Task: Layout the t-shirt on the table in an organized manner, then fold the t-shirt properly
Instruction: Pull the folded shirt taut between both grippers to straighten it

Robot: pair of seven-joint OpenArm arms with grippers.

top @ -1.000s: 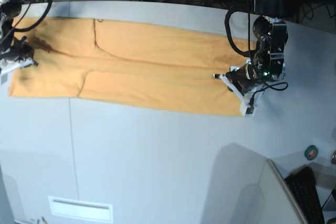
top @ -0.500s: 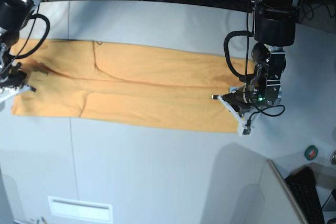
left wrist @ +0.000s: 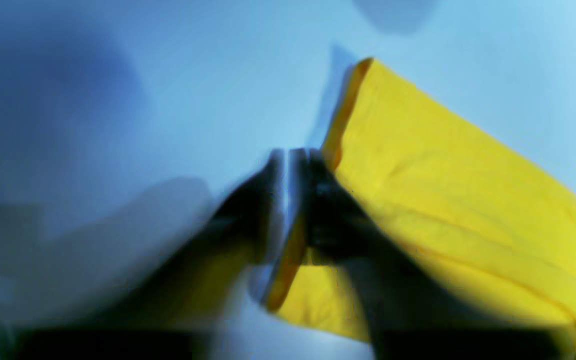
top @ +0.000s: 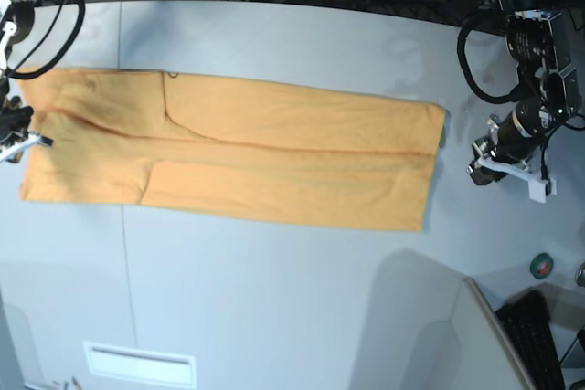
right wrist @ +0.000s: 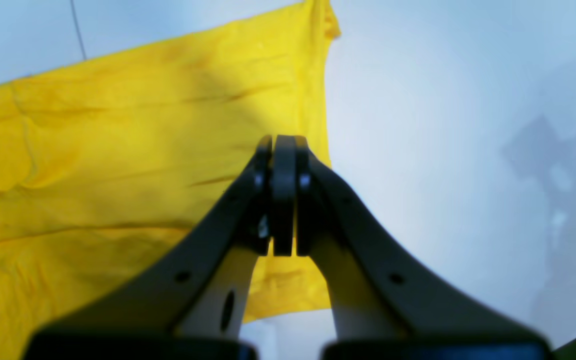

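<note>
Base view is showing the large plain orange cotton t-shirt [top: 274,152] lying flat on the wide matte white table [top: 274,308], folded into one long narrow band. Its long axis is running across the table from one arm to the other, sloping slightly toward the camera at the left arm's end. One short end is pointing at the left pincer [top: 507,171], the other at the right pincer [top: 18,139].

The left pincer is hovering just beyond the band's short end, apart from the cloth, with bare table between them. In the left wrist view the left pincer [left wrist: 288,165] is badly smeared. Its dark fingers [left wrist: 328,210] are appearing close together with a thin pale sliver between them, so I cannot tell whether it is open or closed. The t-shirt [left wrist: 443,175] is lying beside and behind those tips, its folded edge running away from them.

The right pincer is sitting at the opposite short end, at the cloth's edge. In the right wrist view the right pincer [right wrist: 278,150] is pressing its jaws fully together. The t-shirt [right wrist: 118,150] is spreading out under and to one side of the tips, its short edge passing just beside them. Whether any cloth is pinched I cannot tell. A thin dark seam line [right wrist: 79,30] is crossing the table beyond the cloth
</note>
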